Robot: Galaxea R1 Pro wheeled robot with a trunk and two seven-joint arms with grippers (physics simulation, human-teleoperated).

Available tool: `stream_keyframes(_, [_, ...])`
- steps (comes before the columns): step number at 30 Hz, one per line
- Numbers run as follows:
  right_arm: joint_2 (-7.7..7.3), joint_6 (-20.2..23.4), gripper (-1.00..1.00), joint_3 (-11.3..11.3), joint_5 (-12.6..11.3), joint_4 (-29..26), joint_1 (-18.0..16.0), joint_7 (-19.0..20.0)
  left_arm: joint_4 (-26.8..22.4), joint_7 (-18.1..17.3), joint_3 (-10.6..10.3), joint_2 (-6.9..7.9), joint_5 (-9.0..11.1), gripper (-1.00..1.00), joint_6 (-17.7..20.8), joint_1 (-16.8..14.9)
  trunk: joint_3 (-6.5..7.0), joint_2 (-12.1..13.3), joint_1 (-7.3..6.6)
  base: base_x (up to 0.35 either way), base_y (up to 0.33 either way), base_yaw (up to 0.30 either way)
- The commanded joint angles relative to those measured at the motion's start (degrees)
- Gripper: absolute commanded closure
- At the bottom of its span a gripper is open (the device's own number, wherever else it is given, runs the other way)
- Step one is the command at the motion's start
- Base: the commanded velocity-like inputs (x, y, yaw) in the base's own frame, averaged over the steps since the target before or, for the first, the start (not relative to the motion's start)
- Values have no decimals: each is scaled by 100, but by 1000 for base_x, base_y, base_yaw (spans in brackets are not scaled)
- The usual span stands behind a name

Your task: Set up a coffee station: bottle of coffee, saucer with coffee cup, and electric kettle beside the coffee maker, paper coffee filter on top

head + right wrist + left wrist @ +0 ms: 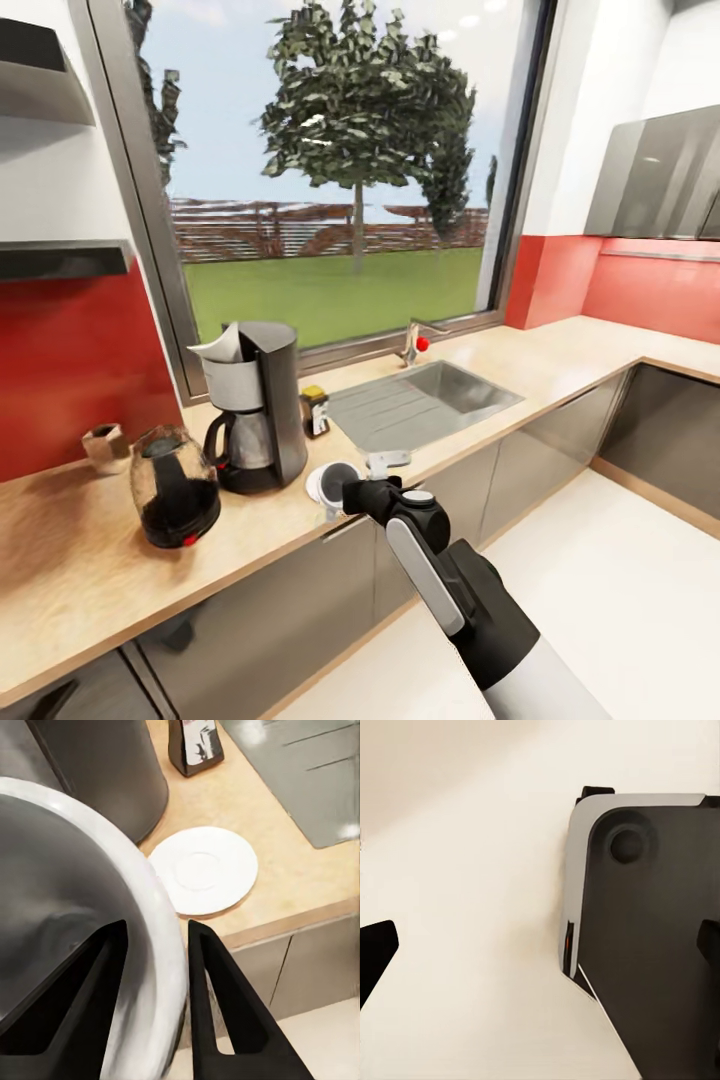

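The coffee maker (pixel 258 405) stands on the kitchen countertop (pixel 90 560) with the paper coffee filter (pixel 222 345) on top. Close by are the bottle of coffee (pixel 315 410) on its right and the electric kettle (pixel 175 487) on its left. The saucer (pixel 206 868) lies in front of the coffee maker near the counter's edge. My right gripper (pixel 154 937) is shut on the rim of the coffee cup (pixel 67 907), held over the saucer's near side (pixel 316 487). I cannot tell whether cup and saucer touch. My left gripper (pixel 540 952) is open above the floor.
A steel sink (pixel 455 388) with a drainboard and a tap (pixel 411 345) lies right of the station. A small brown pot (pixel 105 446) stands by the red wall. Grey cabinet fronts (pixel 540 450) run below the counter. My own base (pixel 652 945) is seen from the left wrist.
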Motion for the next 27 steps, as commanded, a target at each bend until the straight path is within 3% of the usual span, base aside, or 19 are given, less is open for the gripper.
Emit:
stream_keyframes(1, [-19,6,100,3,-71,-10,-7,-58,5,30,6,0,29,-100,-10,-1,-13,-13,6,238,-199,-1])
stream_keyframes(12, [-18,6,100,-16,-76,-20,-7,-65,5,48,6,-46,19,-100,-8,0,-13,-13,6,238,-199,6])
stream_keyframes(27, [-9,6,100,-7,-84,-20,-7,-67,-2,56,6,-53,24,-100,-9,0,-24,-13,6,238,-199,256])
